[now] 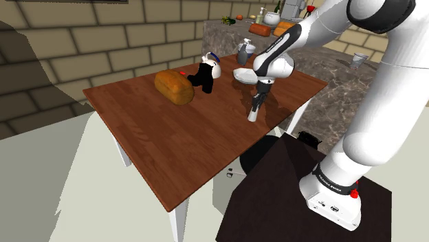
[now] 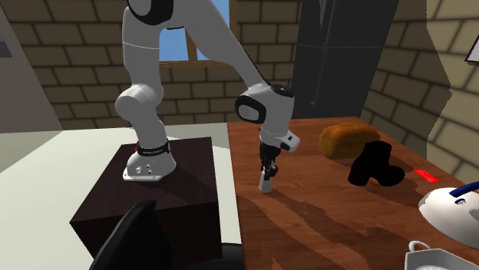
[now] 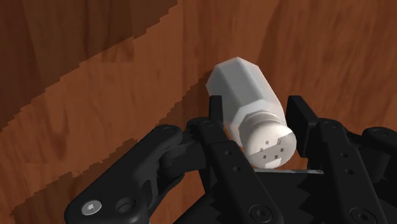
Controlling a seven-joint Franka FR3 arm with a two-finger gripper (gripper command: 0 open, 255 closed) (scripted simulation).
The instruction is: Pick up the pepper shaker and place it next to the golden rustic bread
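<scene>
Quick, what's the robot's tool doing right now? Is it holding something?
Tool: closed, holding the white shaker.

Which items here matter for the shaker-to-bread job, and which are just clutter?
Job: pepper shaker; gripper clasping it; brown bread loaf; wooden table.
Lying about: black boot-shaped thing; small red item; white dish.
</scene>
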